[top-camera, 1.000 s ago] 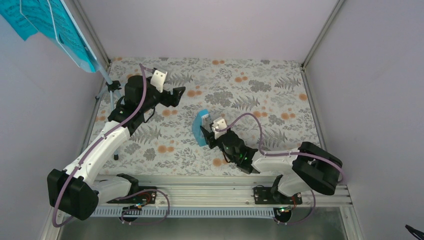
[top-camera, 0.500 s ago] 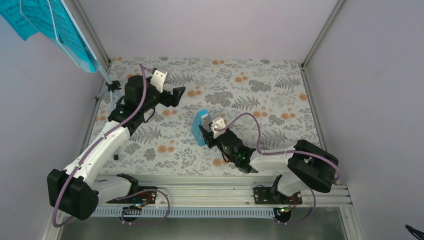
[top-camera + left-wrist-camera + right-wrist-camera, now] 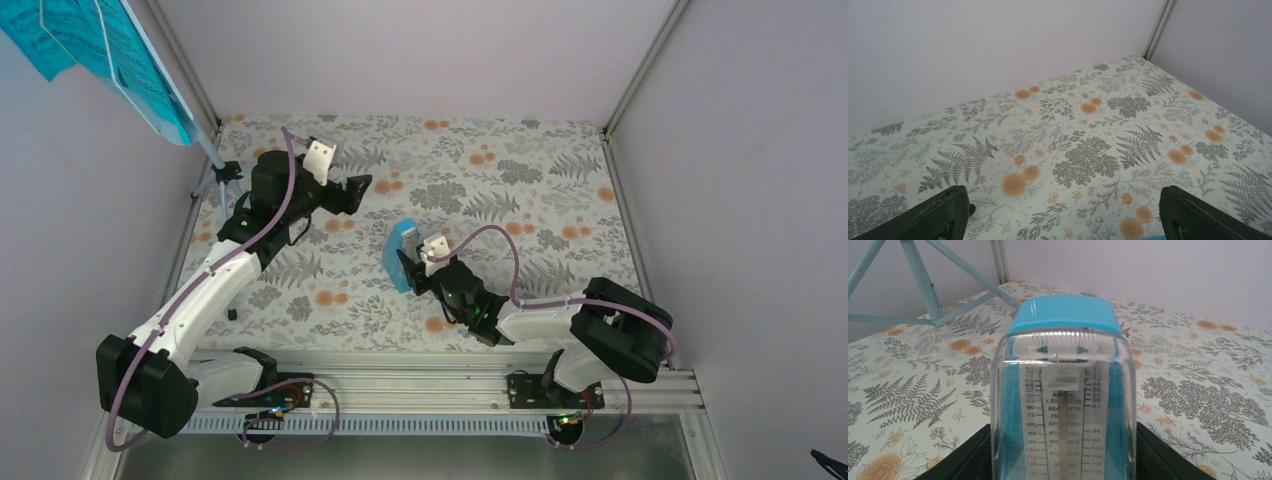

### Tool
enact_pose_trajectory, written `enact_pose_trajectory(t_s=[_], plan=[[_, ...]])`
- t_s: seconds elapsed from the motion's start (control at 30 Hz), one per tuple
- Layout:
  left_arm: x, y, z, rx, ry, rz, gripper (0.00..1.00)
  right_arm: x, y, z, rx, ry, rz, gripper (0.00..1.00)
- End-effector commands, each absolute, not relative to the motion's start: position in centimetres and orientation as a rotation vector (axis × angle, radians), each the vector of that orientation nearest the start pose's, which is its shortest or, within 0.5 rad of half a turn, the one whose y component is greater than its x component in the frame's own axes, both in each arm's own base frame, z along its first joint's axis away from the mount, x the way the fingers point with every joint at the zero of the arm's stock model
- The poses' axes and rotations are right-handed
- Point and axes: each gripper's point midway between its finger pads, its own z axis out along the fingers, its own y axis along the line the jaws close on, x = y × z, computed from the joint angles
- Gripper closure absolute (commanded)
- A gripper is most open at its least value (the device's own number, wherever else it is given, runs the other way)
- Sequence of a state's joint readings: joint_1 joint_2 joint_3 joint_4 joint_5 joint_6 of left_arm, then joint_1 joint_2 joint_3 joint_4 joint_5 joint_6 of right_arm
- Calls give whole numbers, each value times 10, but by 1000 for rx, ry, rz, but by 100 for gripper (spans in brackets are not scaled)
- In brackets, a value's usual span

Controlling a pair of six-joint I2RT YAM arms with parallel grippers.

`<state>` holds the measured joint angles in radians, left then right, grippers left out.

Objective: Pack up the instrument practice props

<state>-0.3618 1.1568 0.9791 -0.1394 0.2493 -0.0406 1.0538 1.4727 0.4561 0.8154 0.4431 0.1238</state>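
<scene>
Metronome (image 3: 403,256): blue cap, clear front cover over a printed tempo scale. Sits well to the right of the music stand (image 3: 212,155), farther from the arm bases than the stand's front leg is.
Music stand: upright, tripod legs spread. Taken as the reference for every position below.
Sheet-music pages (image 3: 90,40): turquoise, on the stand's desk, high above its legs.
Right gripper (image 3: 410,270): on the side of the metronome away from the stand. Wrist view shows a dark finger tight against each lower side of the case, so it is closed on it. Cannot tell whether the base is off the table cover (image 3: 520,190).
Left gripper (image 3: 355,190): between stand and metronome, closer to the metronome. Fingers spread wide, nothing between them.
Change over the last second: the right arm's elbow and shoulder links have drawn slightly toward the stand, while gripper and metronome barely shifted. Left arm and stand unchanged.
Reading: grip looks settled and the arm seems to be re-posing for a carry. Judged a steady hold, with no lift under way.
Progress: early. Stand and pages not yet handled. No box or case in any view.
Risk: the case is smooth and seems to narrow toward the cap, so a low pinch could slip or tip it.
</scene>
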Motion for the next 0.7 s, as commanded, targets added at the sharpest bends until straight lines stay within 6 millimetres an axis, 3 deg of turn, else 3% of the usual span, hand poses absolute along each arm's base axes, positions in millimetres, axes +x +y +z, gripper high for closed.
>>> enact_pose_trajectory(t_s=[0.0,0.53,0.67], plan=[[352,-184,295,506,1843,-530,6,259,316,144,-505,1735,461,46],[350,-191,291,532,1852,-541,6,272,323,143,-520,1800,366,32],[349,-192,292,543,1846,-545,6,273,323,148,-517,1798,367,18]])
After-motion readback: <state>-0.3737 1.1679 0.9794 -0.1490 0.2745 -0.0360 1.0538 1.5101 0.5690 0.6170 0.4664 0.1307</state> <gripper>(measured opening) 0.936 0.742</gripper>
